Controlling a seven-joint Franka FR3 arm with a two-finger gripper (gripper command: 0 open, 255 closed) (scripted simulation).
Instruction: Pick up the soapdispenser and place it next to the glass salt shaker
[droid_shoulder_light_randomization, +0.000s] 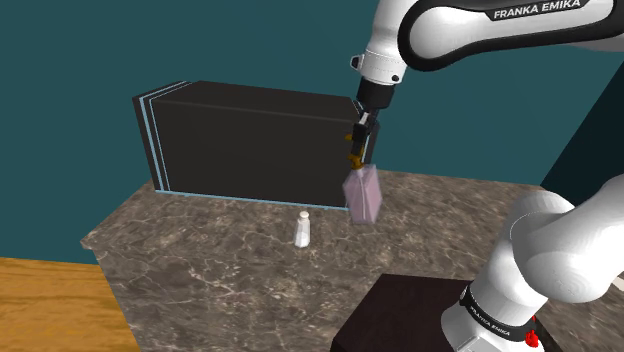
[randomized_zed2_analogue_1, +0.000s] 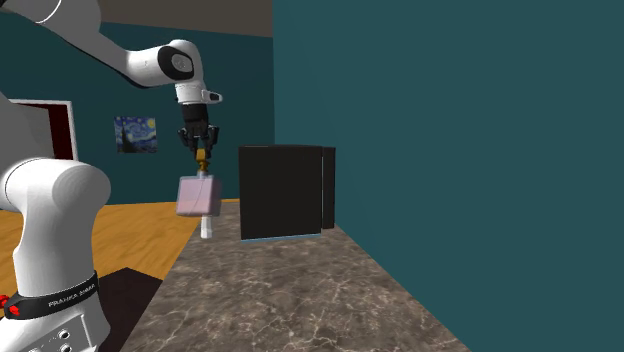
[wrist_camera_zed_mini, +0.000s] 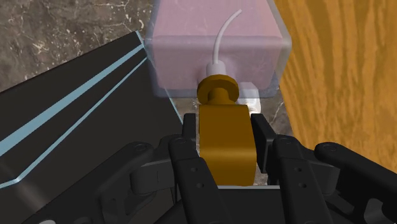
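Gripper (droid_shoulder_light_randomization: 358, 140): clamped on soap dispenser (droid_shoulder_light_randomization: 362, 195) by its top; hangs upright.
Salt shaker (droid_shoulder_light_randomization: 303, 229): lower, toward counter (droid_shoulder_light_randomization: 200, 250) edge at shoulder view's left.

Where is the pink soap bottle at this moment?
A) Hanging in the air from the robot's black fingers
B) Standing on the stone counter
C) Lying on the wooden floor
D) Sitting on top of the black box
A: the gripper is clasped on the golden pump of the soap dispenser, which hangs clear of the counter, close to the small salt shaker.
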